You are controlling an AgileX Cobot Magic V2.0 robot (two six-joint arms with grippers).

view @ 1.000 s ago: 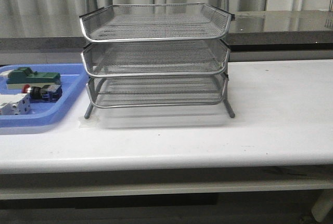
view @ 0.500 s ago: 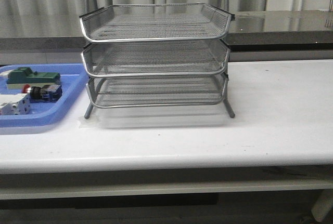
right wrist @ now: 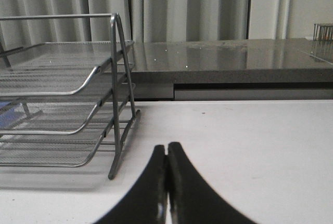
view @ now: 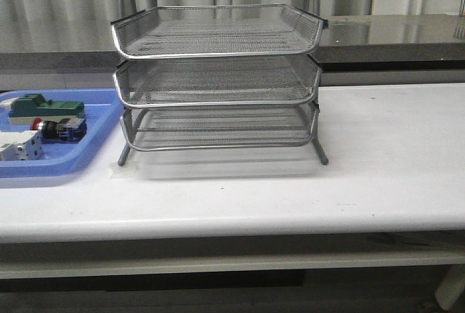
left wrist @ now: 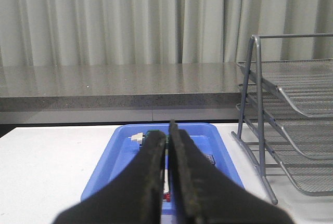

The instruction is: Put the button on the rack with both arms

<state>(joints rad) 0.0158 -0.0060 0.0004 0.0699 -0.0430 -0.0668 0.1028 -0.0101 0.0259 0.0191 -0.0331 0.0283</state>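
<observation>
We see the small red-headed push-button switch [view: 52, 128] lying on its side in the shallow blue plastic tray [view: 98, 142] at the left of the white desk [view: 378, 160], between a green flat block [view: 47, 107] and a white boxy part [view: 19, 146]. The three-tier silver wire-mesh rack [view: 218, 80] stands just beside the tray. Our left end effector [left wrist: 167, 146] has its fingers pressed together in front of the tray; our right end effector [right wrist: 166, 154] is likewise closed on nothing over bare desk beside the rack.
</observation>
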